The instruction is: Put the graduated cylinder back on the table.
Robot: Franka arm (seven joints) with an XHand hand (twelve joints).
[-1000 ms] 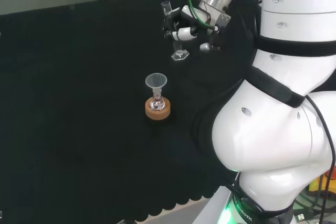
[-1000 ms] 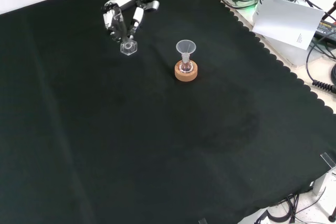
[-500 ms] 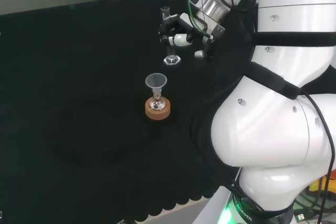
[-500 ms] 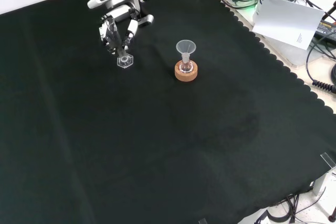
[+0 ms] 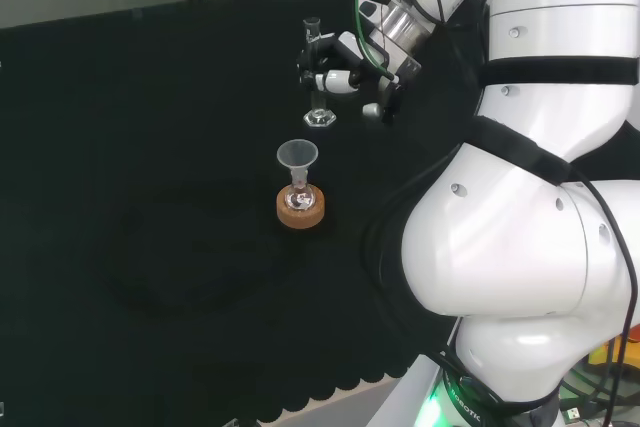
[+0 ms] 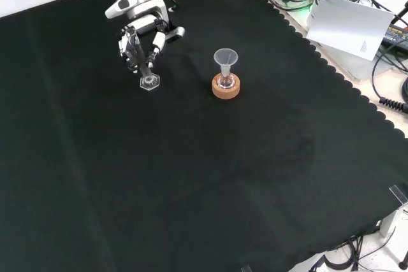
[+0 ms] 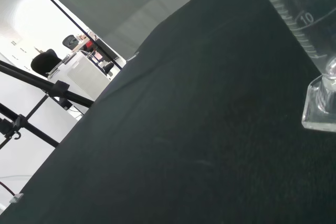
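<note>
Glass is what the hand (image 6: 141, 46) is wrapped around: its fingers are curled about the stem of the measuring cylinder (image 5: 317, 75), which stands upright with its six-sided foot at or just above the black cloth (image 6: 191, 176). In the front view the cylinder sits at about nine o'clock from the cork ring (image 6: 225, 87), near it but clearly apart; in the head view it lies at roughly twelve o'clock from that ring.

To do this step well, I would judge that the foot should meet the cloth flat, all edges down together, before the fingers uncurl. The release should be even on both sides so the tall, narrow tube is not tipped, and the withdrawal should go straight up and away from the funnel (image 6: 225, 57) perched on the small flask in the ring.

The wrist view gives what the other two cannot: the foot (image 7: 320, 106) close up against the cloth, and the printed scale on the tube. Even there, contact between foot and cloth is hard to confirm. The head view shows the cylinder's open top rising above the fingers, while the front view shows the spacing between cylinder and ring most plainly
</note>
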